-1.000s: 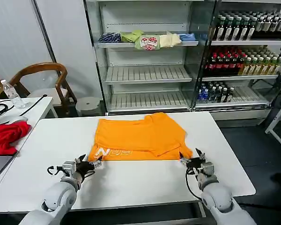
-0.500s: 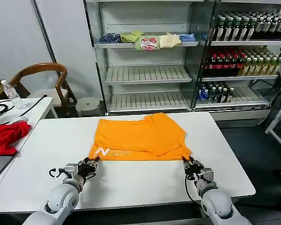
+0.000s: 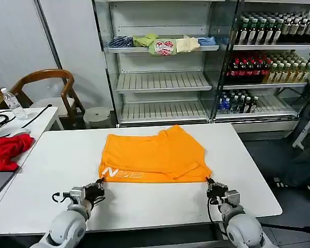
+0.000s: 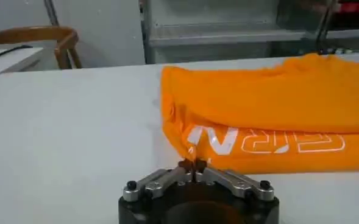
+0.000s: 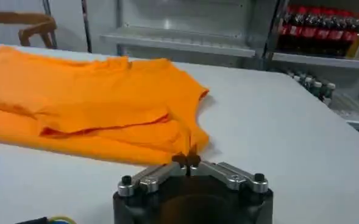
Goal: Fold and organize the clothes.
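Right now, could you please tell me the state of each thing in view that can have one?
orange T-shirt: partly folded, flat on the white table, lettering up along the near edge.
left gripper: shut on the T-shirt's near left corner.
right gripper: shut on the T-shirt's near right corner.
red cloth: crumpled on the side table.
water bottle: upright, capped.
small garments: folded on the shelf.

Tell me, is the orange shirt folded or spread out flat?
Partly folded: the shirt lies on the table with layers doubled over, and a sleeve flap overlaps its right half.
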